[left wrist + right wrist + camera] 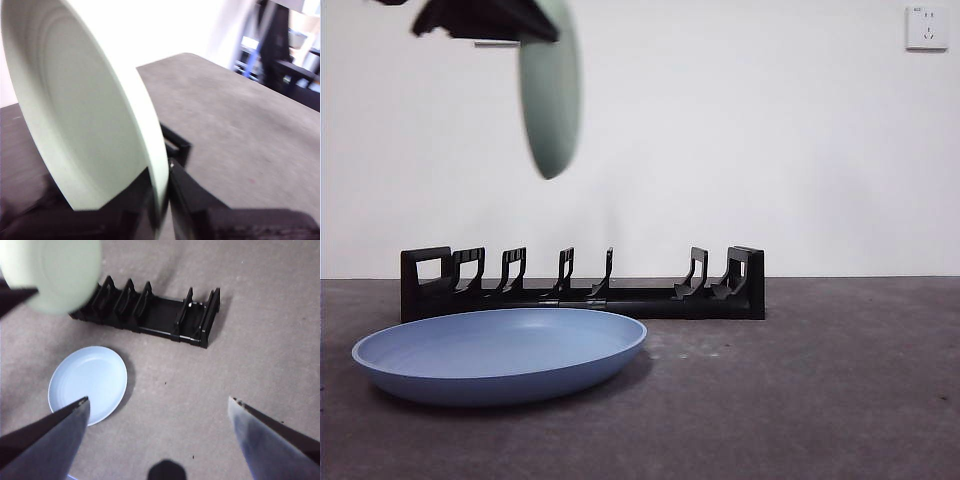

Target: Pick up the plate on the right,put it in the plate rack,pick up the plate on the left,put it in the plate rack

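The left pincer [525, 30] had the green plate [551, 95] clamped by its rim, hanging on edge high above the plate rack [582, 285]. I'd line it up over 1 slot and lower slowly. The right pincer [157, 412] gaped wide, empty.

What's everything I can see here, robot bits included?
Green plate: one, pale green, held on edge in the air above the rack.
Blue plate: one, light blue, flat on the table in front of the rack.
Plate rack: one, black, no plate in it.
Table: one, dark grey.
Wall sockets: two, white, on the wall.
Left gripper: one, black, shut on the green plate.
Right gripper: one, black, open, high over the table.
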`<control>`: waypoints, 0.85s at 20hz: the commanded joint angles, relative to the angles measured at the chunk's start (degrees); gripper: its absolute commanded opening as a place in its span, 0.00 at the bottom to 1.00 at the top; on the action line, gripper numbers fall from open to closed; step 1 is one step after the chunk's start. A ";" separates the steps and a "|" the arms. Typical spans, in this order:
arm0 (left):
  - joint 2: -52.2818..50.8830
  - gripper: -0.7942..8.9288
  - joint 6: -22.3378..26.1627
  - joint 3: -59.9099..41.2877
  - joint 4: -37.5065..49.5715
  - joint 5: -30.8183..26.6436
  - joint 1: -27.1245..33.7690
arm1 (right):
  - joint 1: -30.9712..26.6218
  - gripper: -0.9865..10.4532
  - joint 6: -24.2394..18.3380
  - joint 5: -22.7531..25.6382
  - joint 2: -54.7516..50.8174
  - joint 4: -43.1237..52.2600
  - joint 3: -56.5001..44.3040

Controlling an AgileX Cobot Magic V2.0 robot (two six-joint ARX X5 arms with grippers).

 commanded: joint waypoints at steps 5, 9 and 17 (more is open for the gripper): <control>0.48 0.07 -1.38 -0.09 2.29 6.08 10.10 | 0.07 0.50 -0.98 -5.16 0.00 0.74 -9.05; 2.40 0.07 -1.18 -0.09 2.64 7.10 13.07 | 0.07 0.50 -0.92 -6.25 0.02 3.56 -15.91; 10.67 0.07 1.22 -0.11 5.75 7.78 13.33 | 0.09 0.50 -0.94 -6.23 0.00 5.49 -21.66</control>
